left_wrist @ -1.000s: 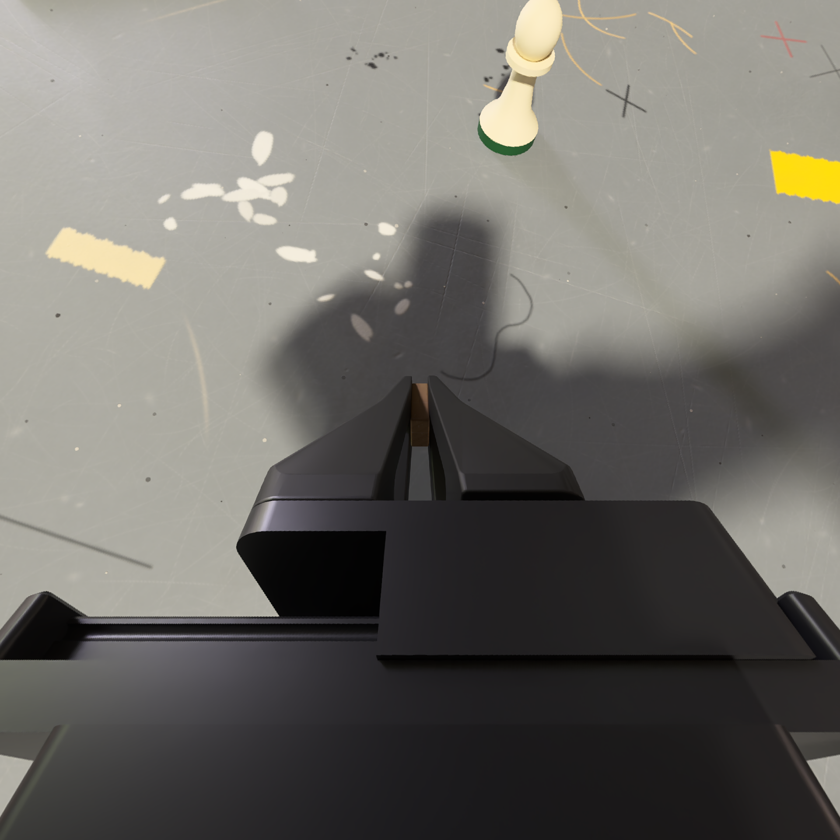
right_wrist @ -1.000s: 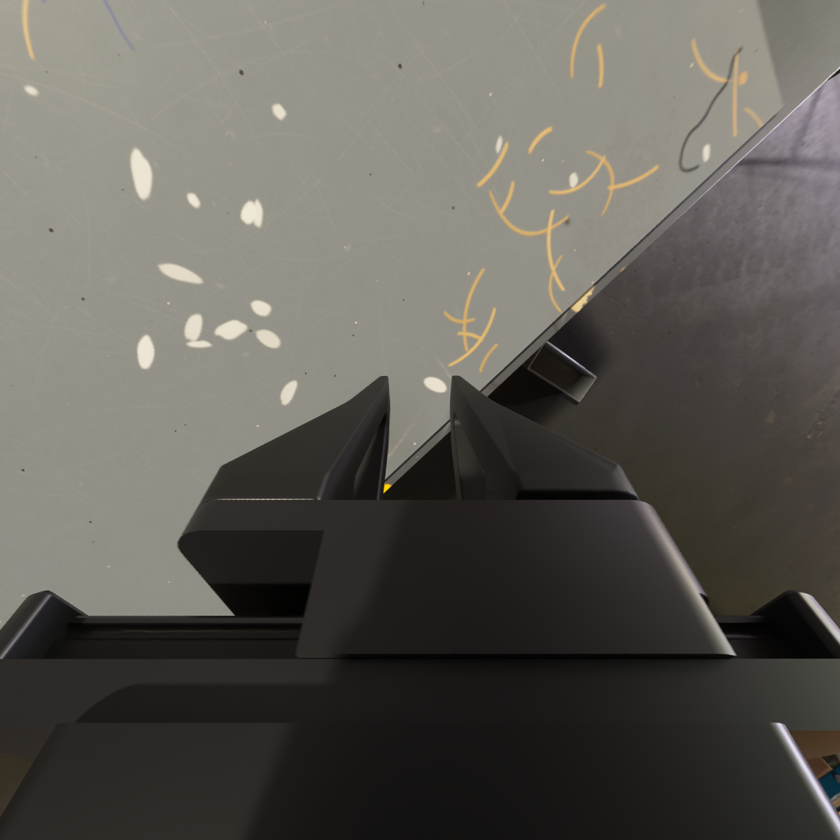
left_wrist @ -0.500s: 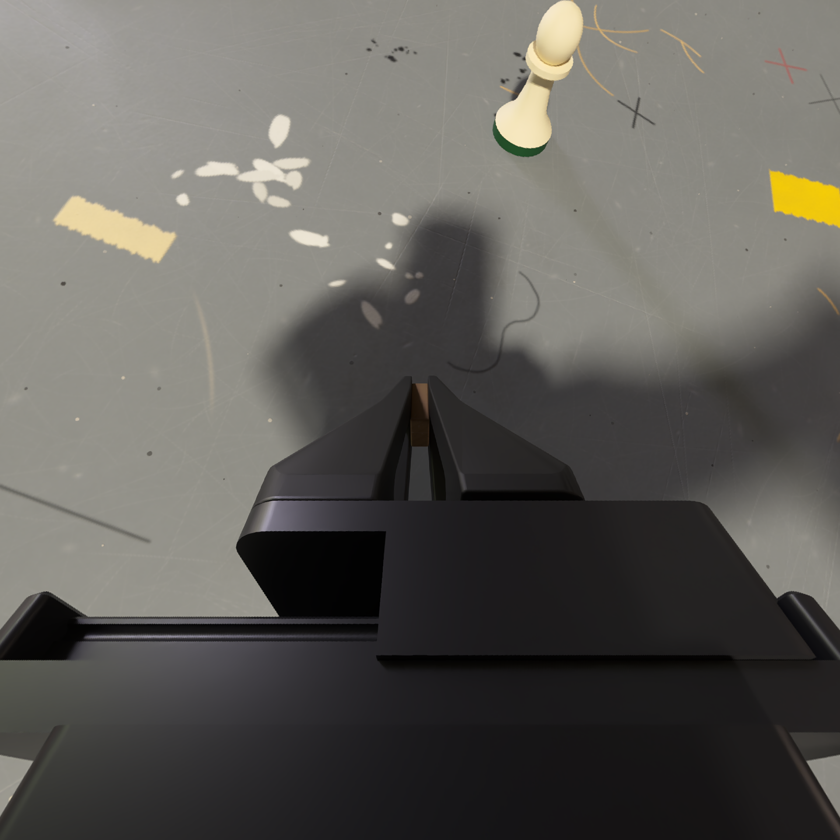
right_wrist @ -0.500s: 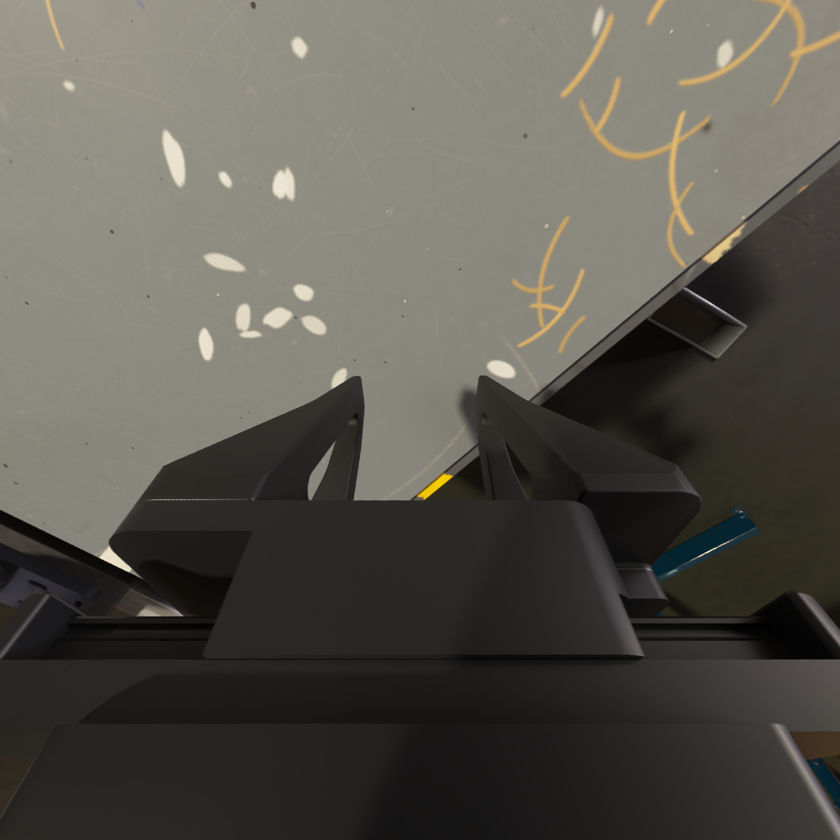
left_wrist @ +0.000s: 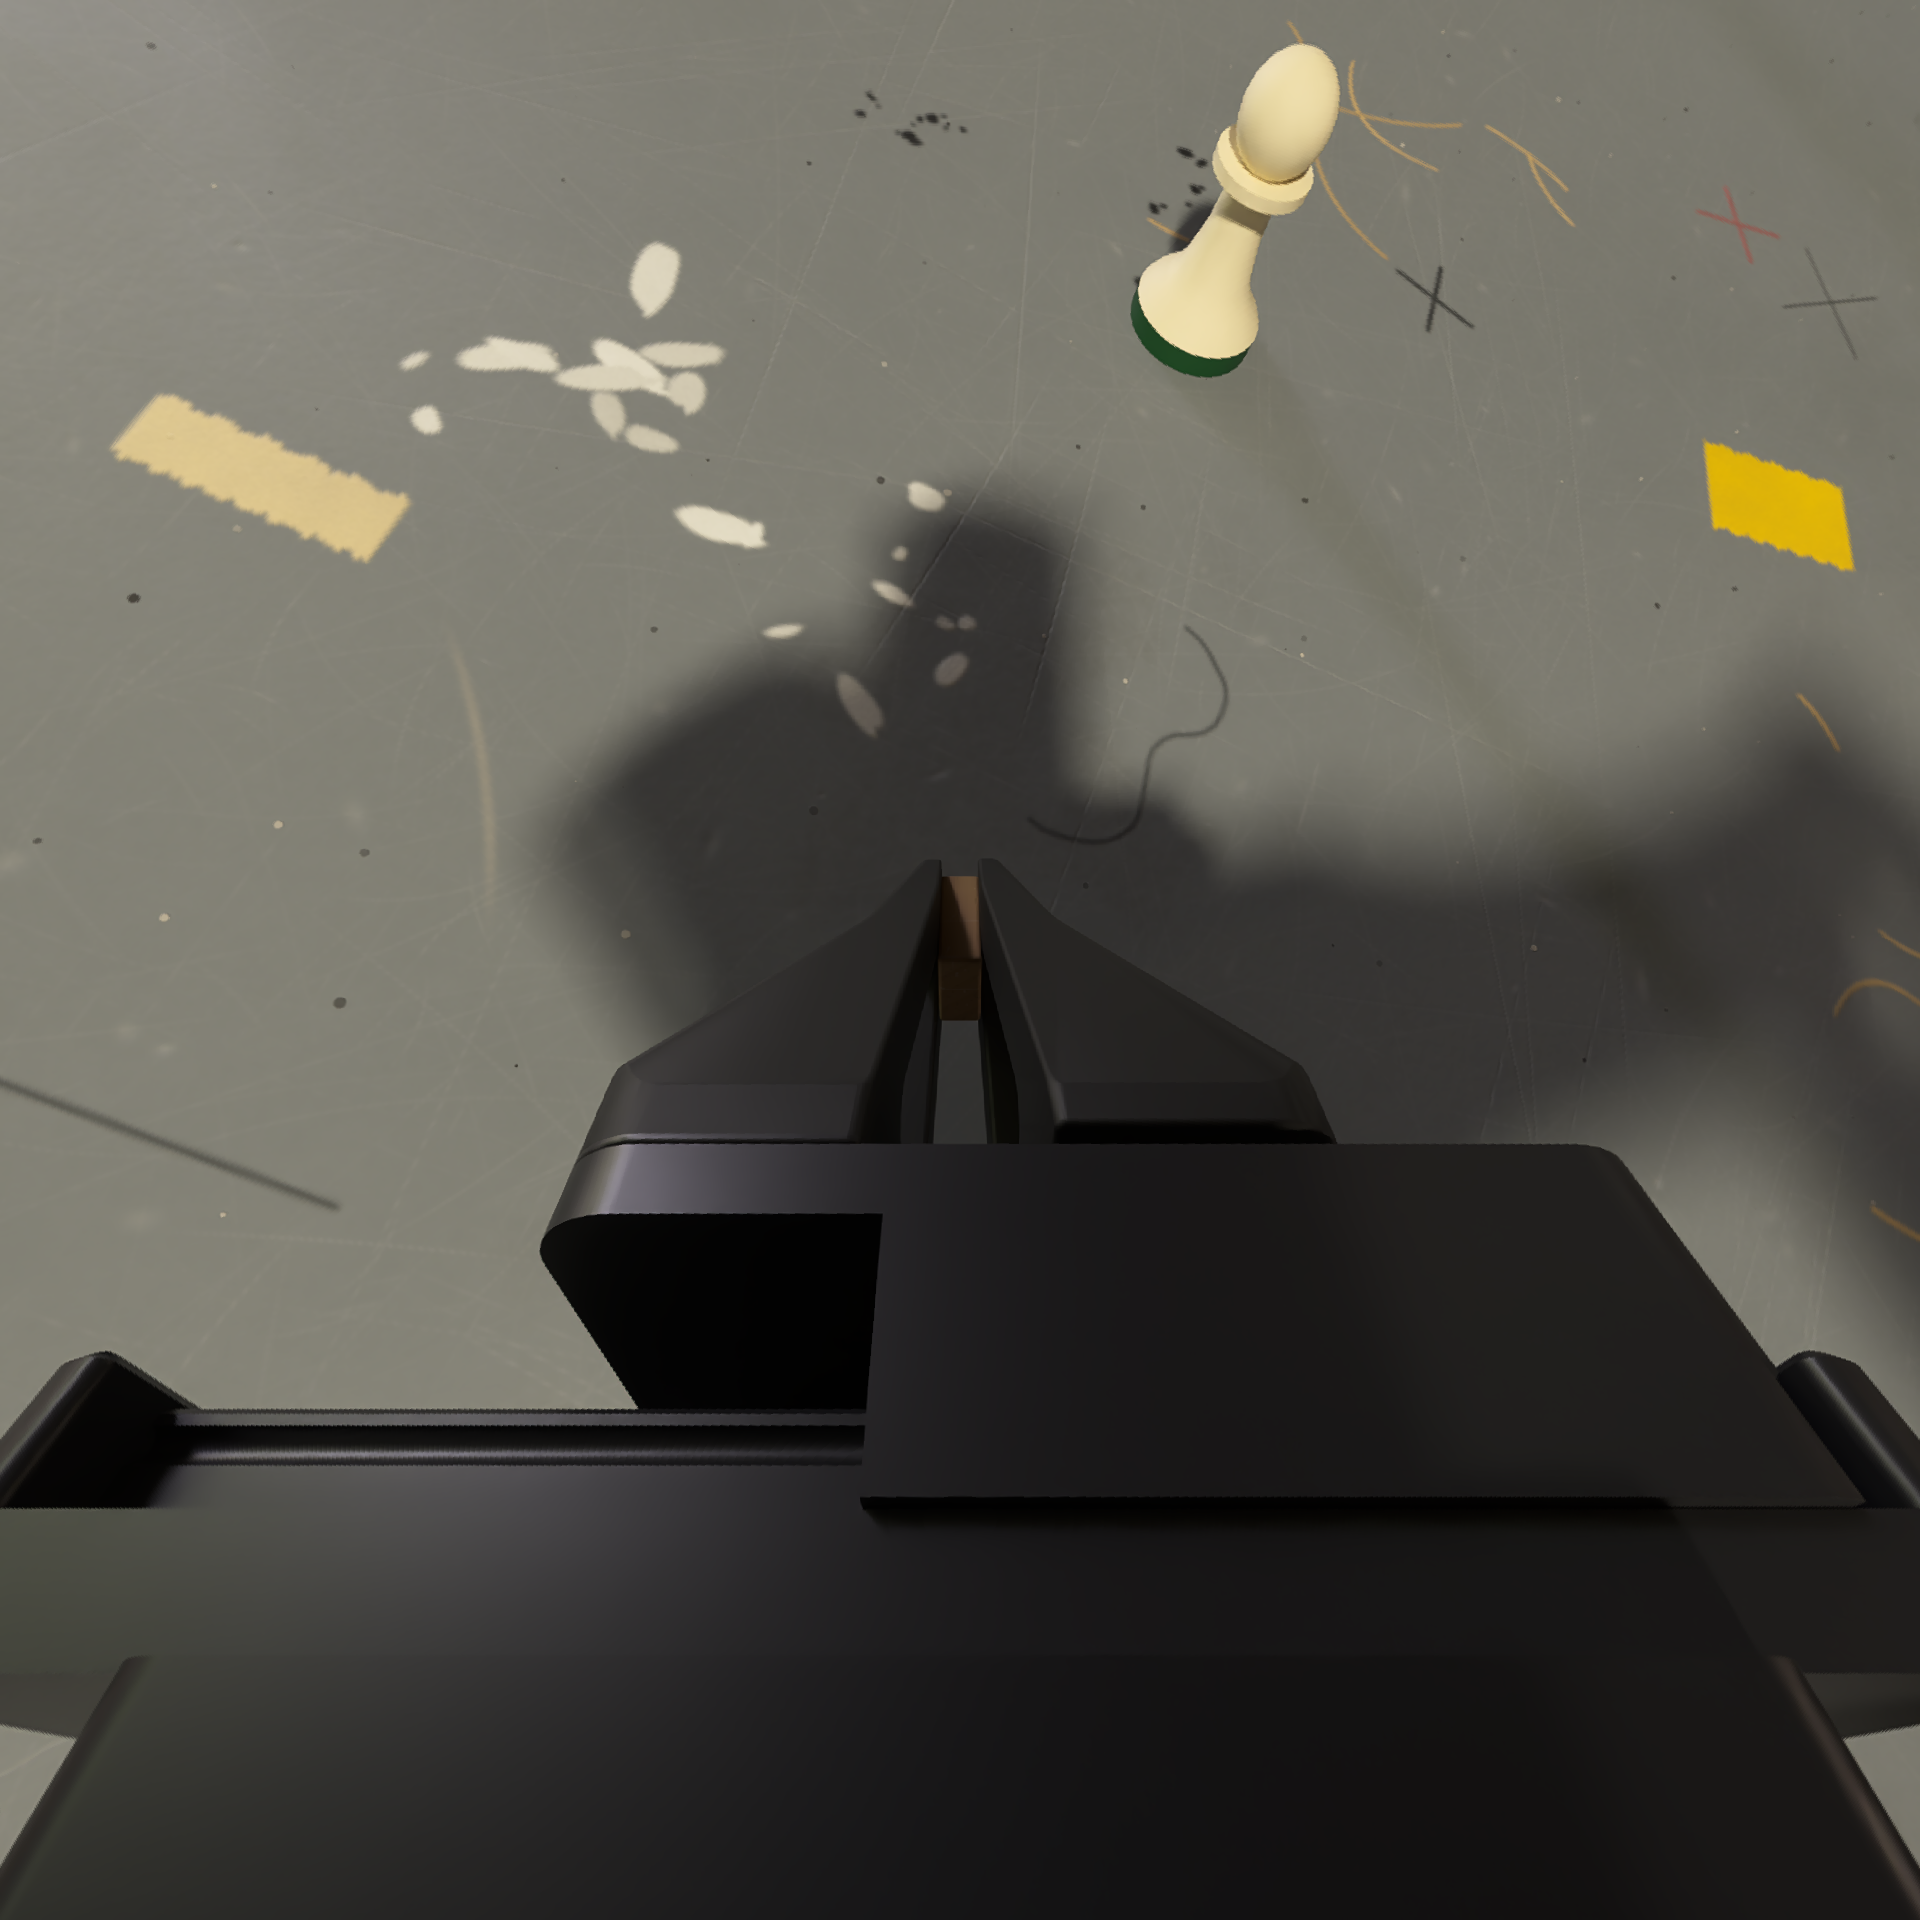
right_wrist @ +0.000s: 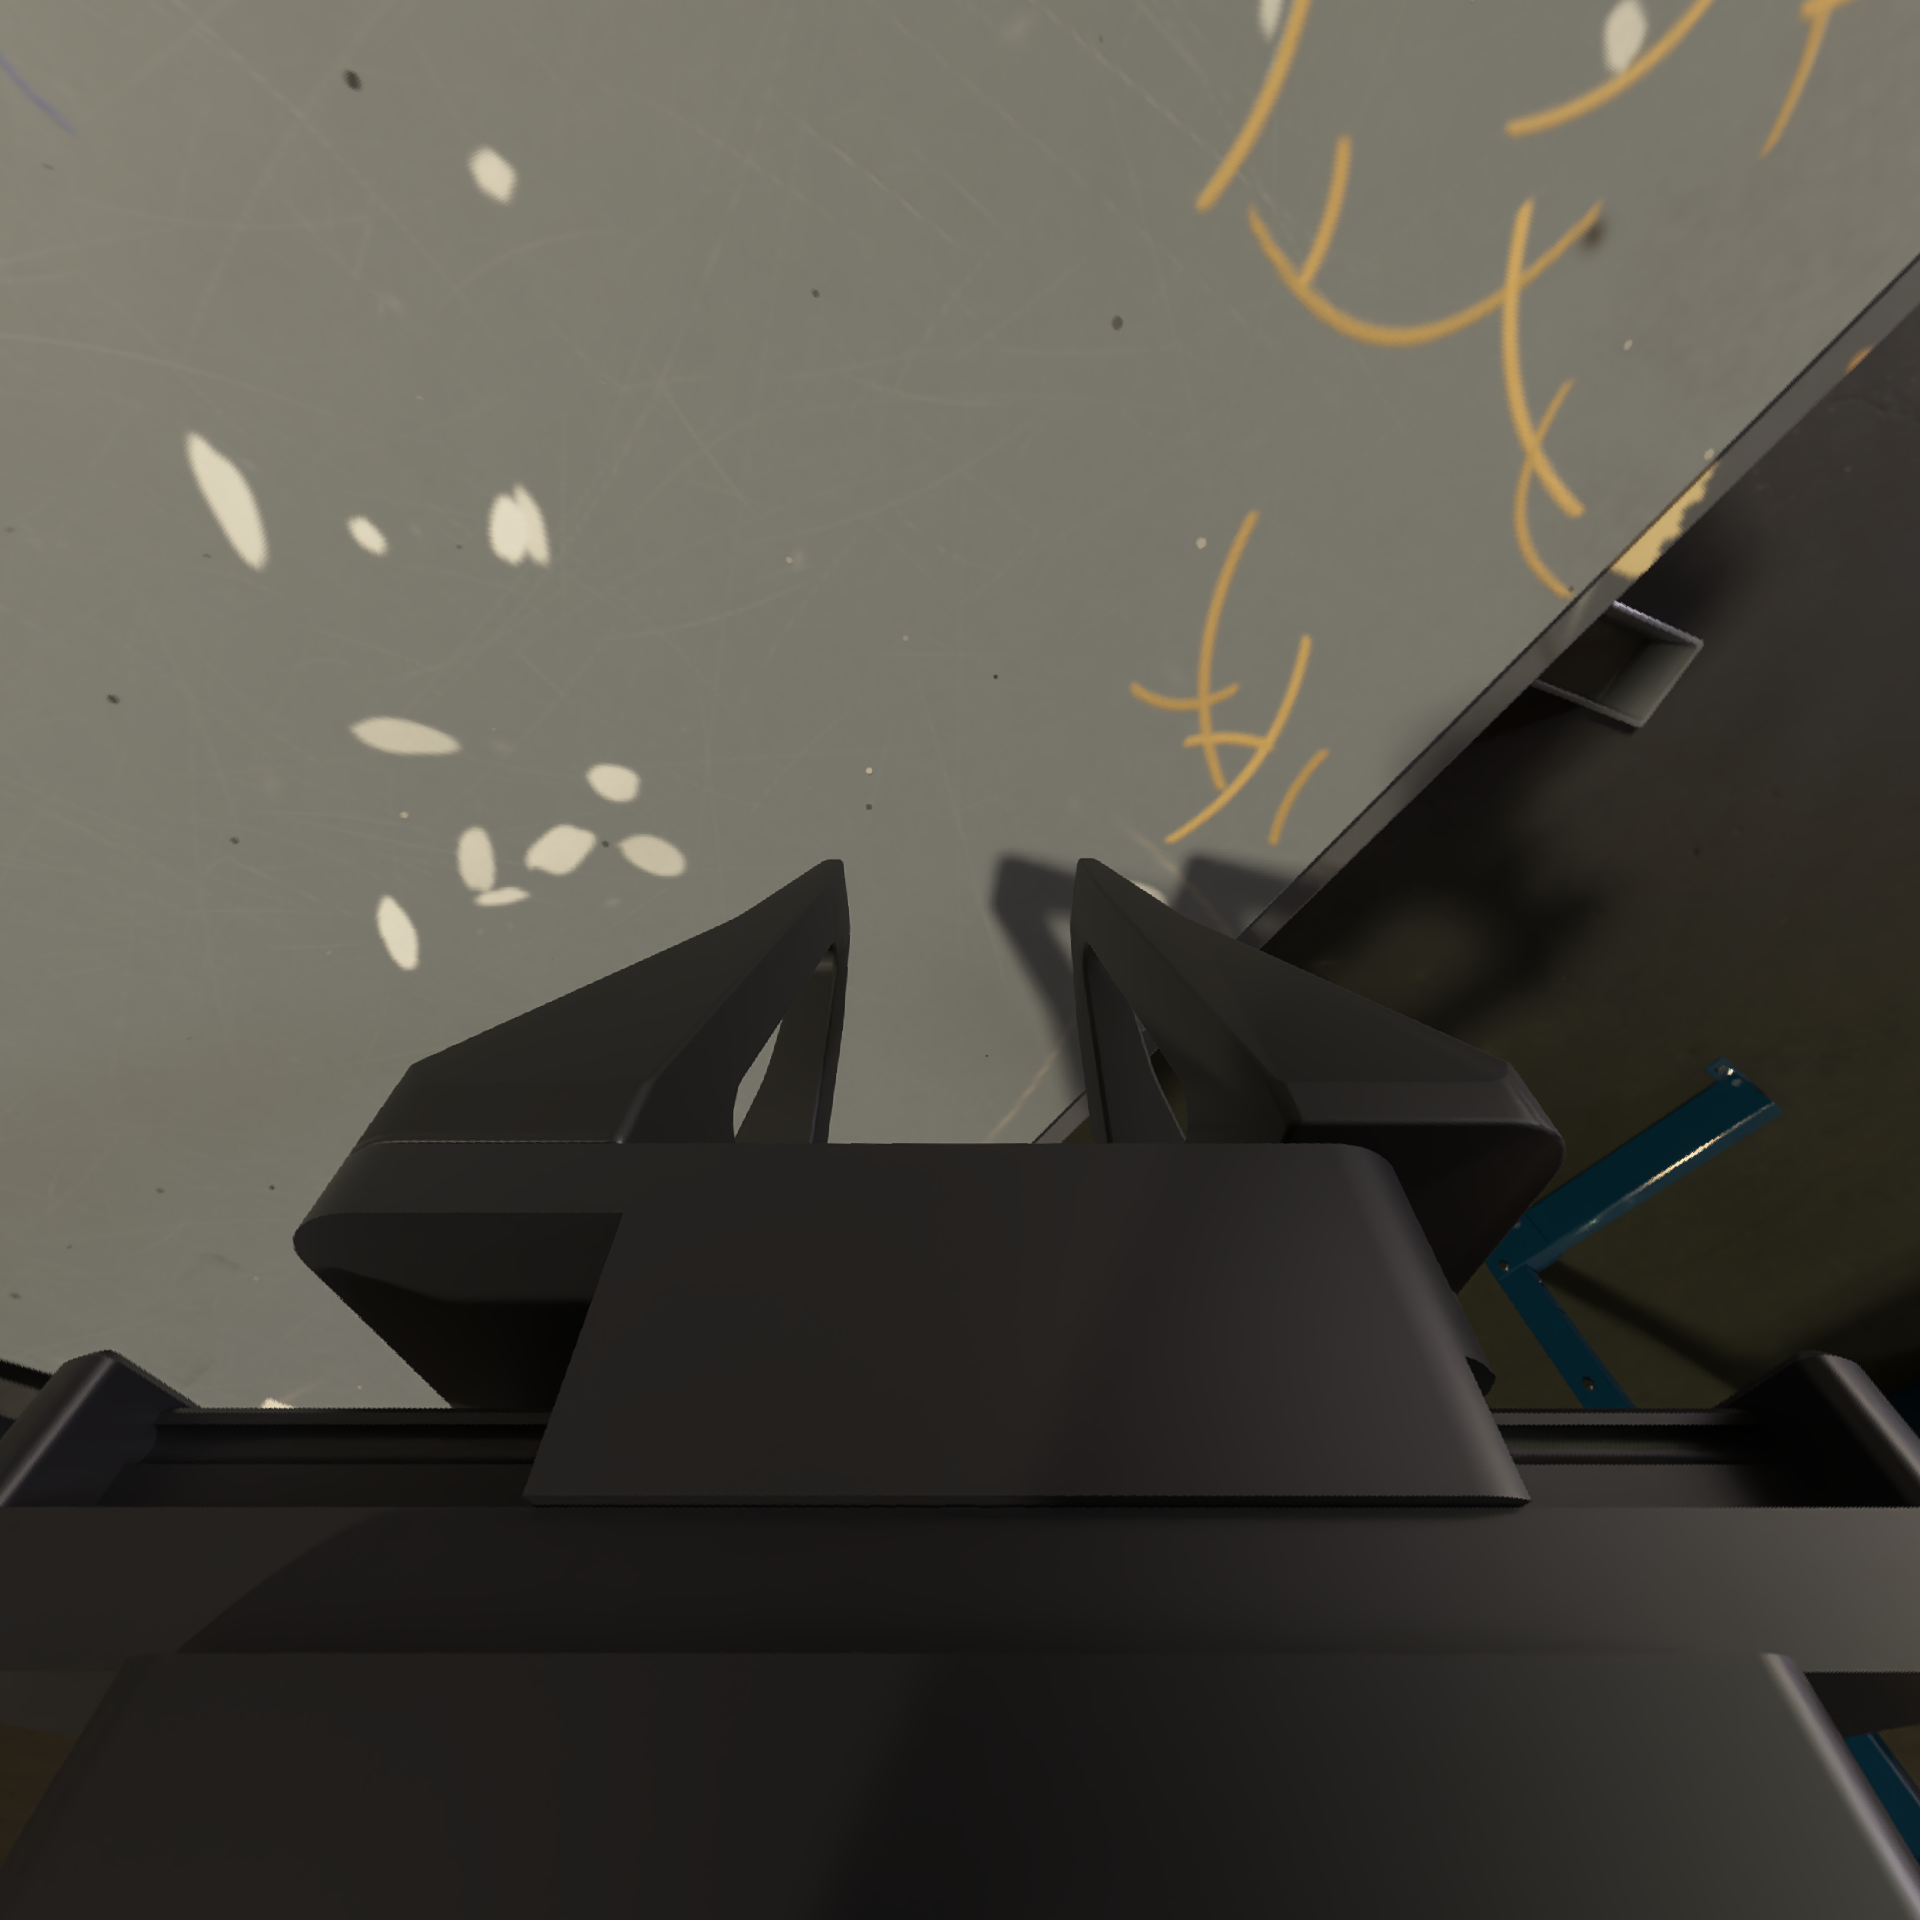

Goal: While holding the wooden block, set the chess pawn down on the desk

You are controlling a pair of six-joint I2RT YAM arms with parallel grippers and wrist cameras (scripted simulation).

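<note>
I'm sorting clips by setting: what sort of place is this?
Probably a workshop or lab bench. The grey desk is scuffed and paint-flecked, with tape strips and pen crosses as markers. Under its edge show a bare metal bracket and a dark floor.

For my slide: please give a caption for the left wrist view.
Left claw grips wooden block; pawn stands on desk.

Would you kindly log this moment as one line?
left gripper: shut on wooden block | right gripper: open, empty | chess pawn: standing on desk
</note>
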